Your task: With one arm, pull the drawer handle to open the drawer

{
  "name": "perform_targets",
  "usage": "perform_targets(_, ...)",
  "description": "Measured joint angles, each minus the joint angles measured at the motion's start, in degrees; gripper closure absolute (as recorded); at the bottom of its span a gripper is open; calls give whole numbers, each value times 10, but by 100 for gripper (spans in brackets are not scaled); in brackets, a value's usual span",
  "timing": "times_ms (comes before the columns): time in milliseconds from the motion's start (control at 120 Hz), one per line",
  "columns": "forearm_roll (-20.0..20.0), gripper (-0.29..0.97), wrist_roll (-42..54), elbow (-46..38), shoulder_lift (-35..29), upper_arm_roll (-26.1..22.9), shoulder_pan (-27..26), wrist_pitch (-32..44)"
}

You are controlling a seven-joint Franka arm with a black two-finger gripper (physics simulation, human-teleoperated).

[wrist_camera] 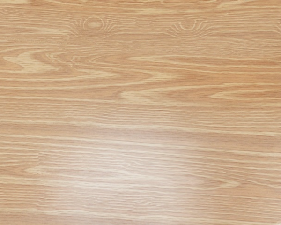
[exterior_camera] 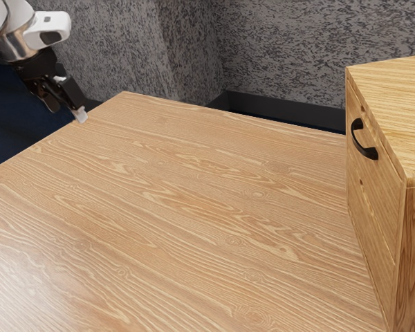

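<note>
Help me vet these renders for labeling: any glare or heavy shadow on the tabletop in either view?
Wrist view: a pale, washed-out sheen on the table fades the grain there. Exterior view: the table has a pale patch of glare at its lower left but no hard shadow, and the black handle stands out dark against the drawer front.

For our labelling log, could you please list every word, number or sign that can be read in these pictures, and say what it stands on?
None: no word, number or sign can be read anywhere.
The cabinet, its black handle, the table and the gripper carry no lettering; the wrist view shows plain wood grain.
</note>
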Motion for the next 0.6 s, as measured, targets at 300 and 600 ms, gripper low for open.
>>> perform_targets(300,-1,2,40,53,-12,-3,-28,-11)
perform_targets(600,10,2,66,125,-35,-65,59,-81)
